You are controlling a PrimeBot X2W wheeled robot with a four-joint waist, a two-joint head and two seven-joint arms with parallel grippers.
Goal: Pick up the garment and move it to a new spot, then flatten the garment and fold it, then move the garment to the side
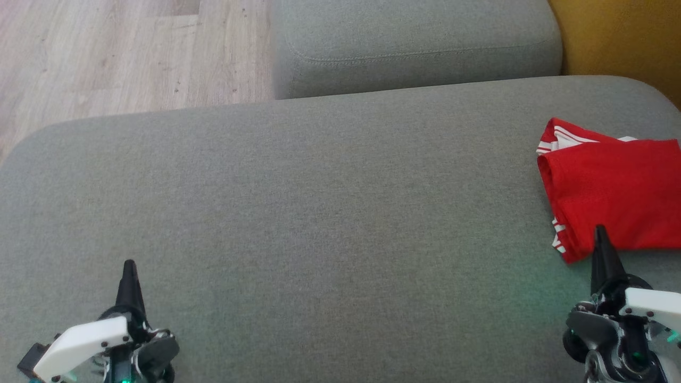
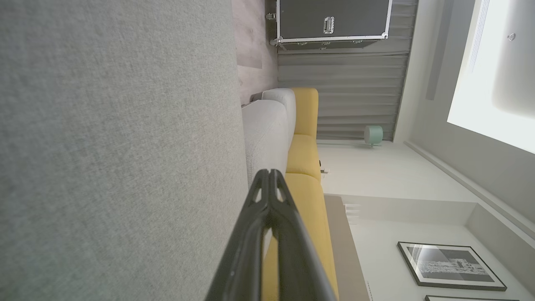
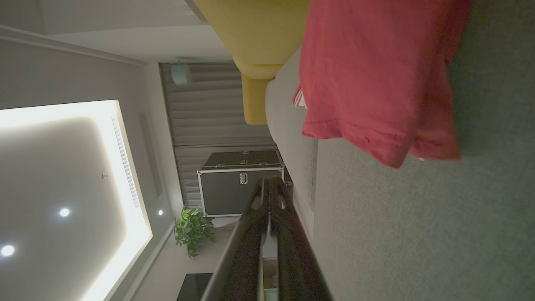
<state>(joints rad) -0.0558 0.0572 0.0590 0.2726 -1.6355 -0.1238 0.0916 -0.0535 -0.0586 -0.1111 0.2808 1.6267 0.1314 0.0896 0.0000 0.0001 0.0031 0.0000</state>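
Note:
A folded red garment (image 1: 612, 186) with white stripes lies at the right edge of the grey cushion (image 1: 319, 213); the right wrist view has the same garment (image 3: 376, 75) above the fingers. My right gripper (image 1: 601, 234) is shut and empty, its tip just at the garment's near edge. In its own view, the right gripper (image 3: 271, 184) has its fingers pressed together. At the lower left, my left gripper (image 1: 129, 267) is shut and empty over bare cushion, far from the garment. Its own view has the left gripper (image 2: 269, 174) with both fingers touching.
A second grey cushion (image 1: 415, 48) sits behind the main one, with wooden floor (image 1: 122, 53) at the upper left. A yellow sofa section (image 1: 622, 37) stands at the upper right. A dark flight case (image 3: 240, 184) and a plant (image 3: 192, 230) are across the room.

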